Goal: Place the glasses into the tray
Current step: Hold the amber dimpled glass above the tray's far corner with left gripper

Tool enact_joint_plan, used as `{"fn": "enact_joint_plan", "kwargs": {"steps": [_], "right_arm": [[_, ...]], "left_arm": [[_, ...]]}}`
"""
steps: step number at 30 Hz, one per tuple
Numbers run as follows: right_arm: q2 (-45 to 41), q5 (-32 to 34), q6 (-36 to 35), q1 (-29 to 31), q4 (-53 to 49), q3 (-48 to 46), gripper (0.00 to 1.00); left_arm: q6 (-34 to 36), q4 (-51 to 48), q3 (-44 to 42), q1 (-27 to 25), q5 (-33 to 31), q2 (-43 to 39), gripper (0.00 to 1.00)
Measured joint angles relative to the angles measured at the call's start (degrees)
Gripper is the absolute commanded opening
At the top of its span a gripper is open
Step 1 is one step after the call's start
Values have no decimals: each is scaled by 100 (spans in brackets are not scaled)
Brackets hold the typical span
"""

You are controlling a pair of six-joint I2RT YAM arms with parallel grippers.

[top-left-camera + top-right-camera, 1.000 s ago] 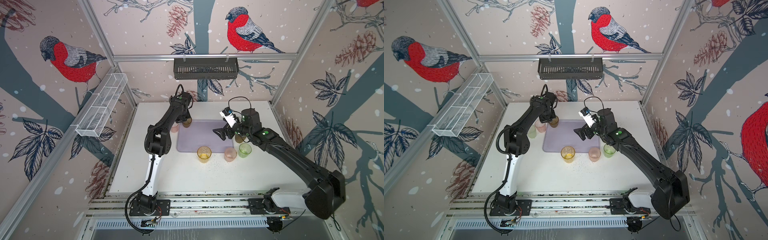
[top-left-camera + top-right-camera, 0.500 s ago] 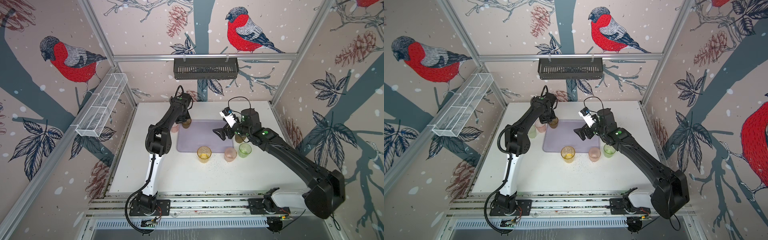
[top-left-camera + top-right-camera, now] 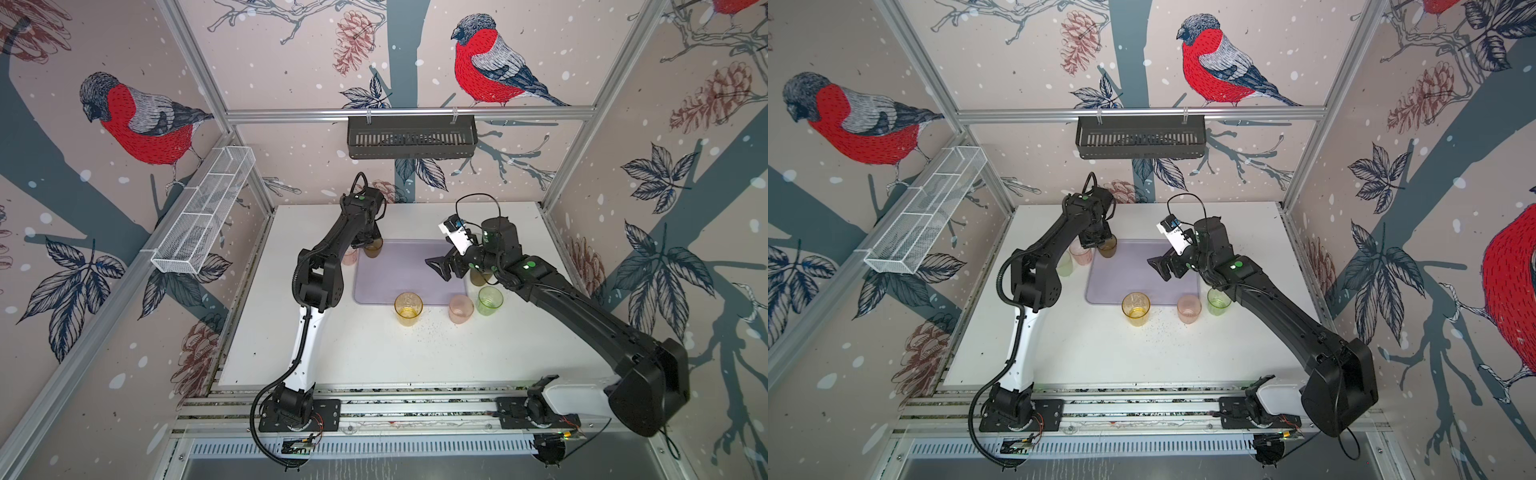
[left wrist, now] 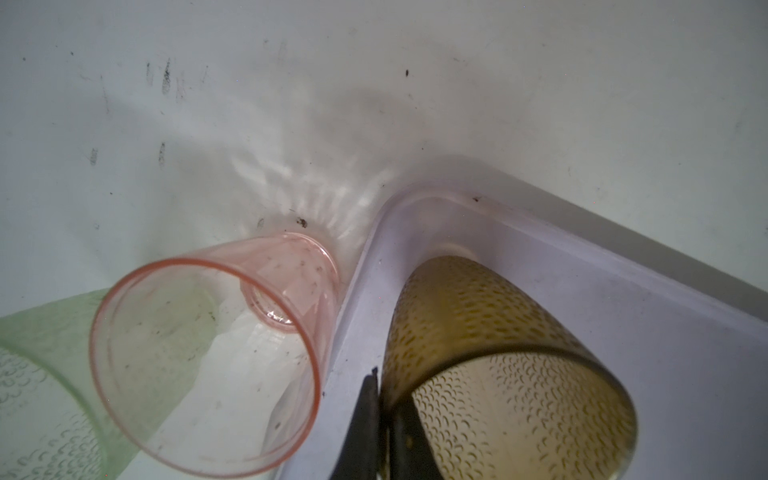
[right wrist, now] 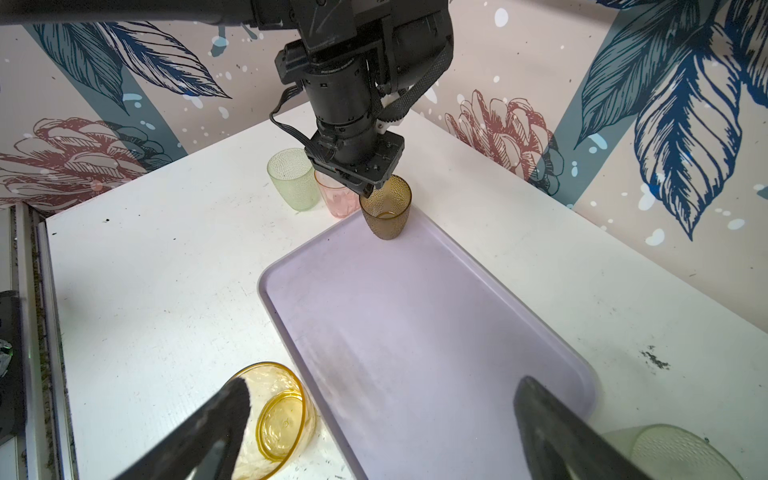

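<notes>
While the left gripper [image 4: 380,419] reaches down, pinching the brown glass [image 4: 490,374] rim in the tray [image 5: 415,332] corner, right gripper [image 5: 378,424] hovers agape (only the left wrist view shows the pinch).

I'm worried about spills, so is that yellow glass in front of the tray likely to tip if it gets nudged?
The yellow glass looks squat and wide-mouthed, so probably steady. Its textured translucent wall suggests light plastic, likelier to slide than topple.
</notes>
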Motion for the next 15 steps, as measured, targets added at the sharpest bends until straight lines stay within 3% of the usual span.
{"fn": "enact_joint_plan", "kwargs": {"steps": [15], "right_arm": [[4,2,0,-2,0,0,100]], "left_arm": [[-37,4,0,0,0,4,3]]}}
